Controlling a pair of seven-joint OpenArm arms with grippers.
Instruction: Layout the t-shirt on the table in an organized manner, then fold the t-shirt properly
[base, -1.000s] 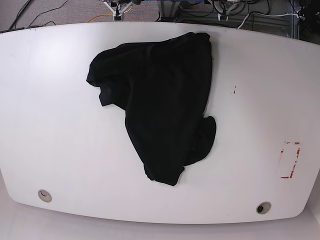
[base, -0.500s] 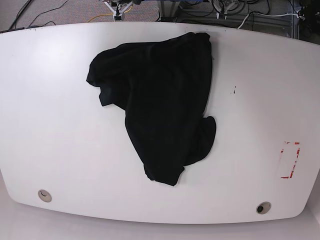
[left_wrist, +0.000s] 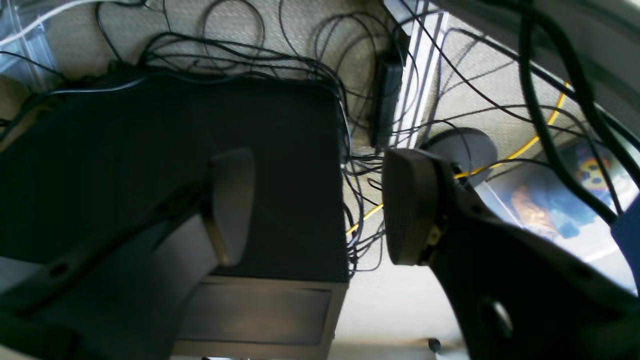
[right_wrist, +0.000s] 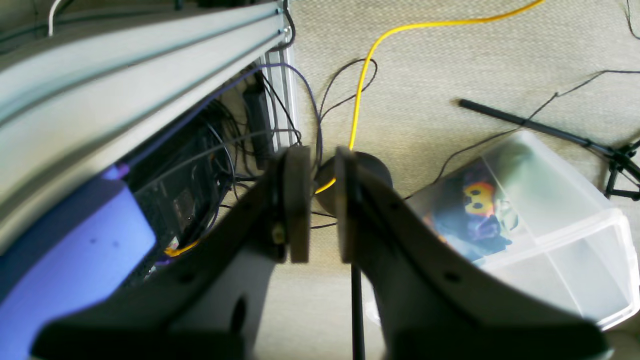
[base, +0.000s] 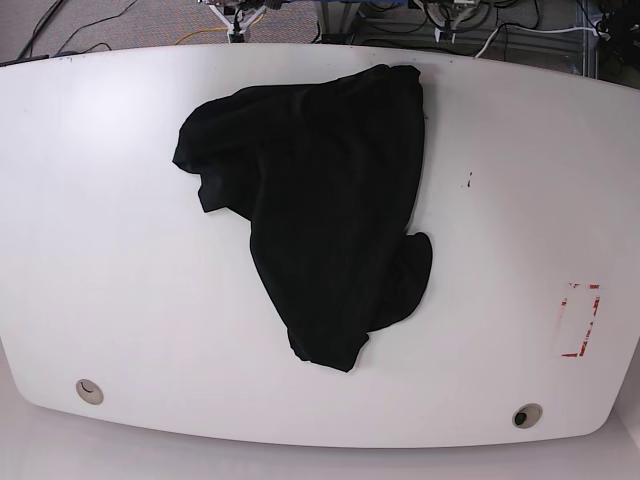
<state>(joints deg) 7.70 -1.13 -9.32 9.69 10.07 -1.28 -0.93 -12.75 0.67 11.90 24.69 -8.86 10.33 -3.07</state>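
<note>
The base view alone shows the t-shirt (base: 318, 215): a rumpled black heap lying unfolded on the middle of the white counter (base: 100, 200), with a red tape outline (base: 580, 320) near one end and a round grommet hole (base: 527, 415) at the near edge. Neither arm appears there; both claws are off the counter, well apart from the shirt.

The left wrist view shows the left claw (left_wrist: 315, 210) spread wide and empty, with tangled black cables (left_wrist: 280, 65) and a dark box (left_wrist: 150, 150) on the floor beyond it. The right wrist view shows the right claw (right_wrist: 315, 200) narrowed to a slim gap, gripping nothing, with a yellow cable (right_wrist: 360, 85) beyond it and a clear plastic bin (right_wrist: 550, 220) to one side.

The shirt lies just as it did a second ago.

Any print on the shirt is hidden, and the bin's colourful contents are blurred.
</note>
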